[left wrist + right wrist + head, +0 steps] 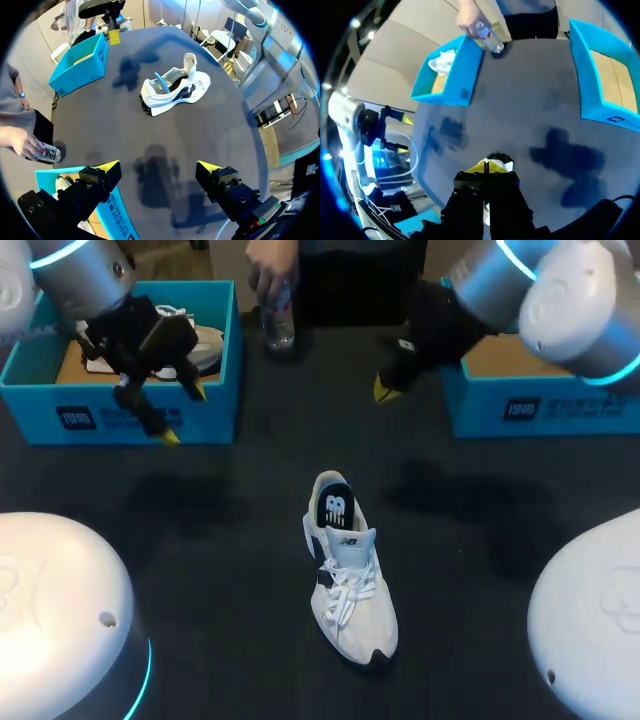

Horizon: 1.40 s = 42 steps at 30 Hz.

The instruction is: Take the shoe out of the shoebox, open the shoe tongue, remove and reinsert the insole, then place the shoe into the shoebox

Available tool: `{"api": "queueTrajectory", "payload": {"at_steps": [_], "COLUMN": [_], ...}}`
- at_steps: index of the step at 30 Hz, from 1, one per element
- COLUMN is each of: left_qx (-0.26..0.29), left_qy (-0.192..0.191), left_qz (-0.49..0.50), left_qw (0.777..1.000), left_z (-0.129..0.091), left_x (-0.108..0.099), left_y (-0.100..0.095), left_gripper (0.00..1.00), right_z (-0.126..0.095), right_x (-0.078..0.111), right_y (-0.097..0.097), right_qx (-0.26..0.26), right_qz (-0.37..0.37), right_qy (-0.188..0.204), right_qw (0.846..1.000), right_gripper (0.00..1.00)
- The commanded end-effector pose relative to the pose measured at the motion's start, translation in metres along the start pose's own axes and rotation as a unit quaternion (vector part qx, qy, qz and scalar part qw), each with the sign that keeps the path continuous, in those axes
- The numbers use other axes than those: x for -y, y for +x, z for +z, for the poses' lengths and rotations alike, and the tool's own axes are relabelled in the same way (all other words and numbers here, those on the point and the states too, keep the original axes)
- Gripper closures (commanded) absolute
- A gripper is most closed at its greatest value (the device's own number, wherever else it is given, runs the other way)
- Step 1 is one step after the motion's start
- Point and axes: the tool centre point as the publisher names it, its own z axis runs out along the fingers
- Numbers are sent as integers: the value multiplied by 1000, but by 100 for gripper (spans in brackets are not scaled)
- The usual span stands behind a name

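A white sneaker (347, 585) lies in the middle of the dark table, toe toward me, its tongue (350, 543) raised and a dark insole (335, 506) showing at the heel. The same sneaker (175, 90) lies nearer to me than my left gripper (157, 167), which is open and empty. That left gripper (185, 413) hovers in front of the left blue shoebox (215, 405). My right gripper (385, 388) hangs shut and empty by the right blue shoebox (530, 410). From my right gripper (486, 167), the sneaker (504, 160) is mostly hidden beneath the fingers.
The left shoebox (462, 75) holds another white shoe (207, 345) and paper. The right shoebox (82, 65) shows only its cardboard floor. A person's hand (262, 270) holds a bottle (279, 325) at the table's far edge, between the boxes.
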Motion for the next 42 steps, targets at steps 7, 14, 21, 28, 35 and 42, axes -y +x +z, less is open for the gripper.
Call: {"api": "queueTrajectory", "payload": {"at_steps": [7,14,21,28,35,42], "left_qx": [-4,-19,-3,-17,-17,-17], "left_qy": [-2,-16,-20,-24,-24,-24], "left_qz": [1,125,194,234,234,234], "left_qw": [1000,992,981,972,972,972], "left_z": [0,-9,-28,-32,-32,-32], "left_x": [1,-19,-44,-59,-59,-59], "left_y": [-3,-17,-33,-45,-45,-45], "left_gripper": [0,0,0,0,0,0], "right_z": [1,6,-2,0,3,3], "right_x": [-6,15,53,77,80,76], "right_y": [4,27,45,68,72,74], "right_qx": [67,101,143,217,210,223], "right_qz": [0,25,57,13,-12,-24], "right_qy": [231,192,121,67,54,49], "right_qw": [971,976,981,974,976,973], "right_gripper": [100,100,100,100,100,100]}}
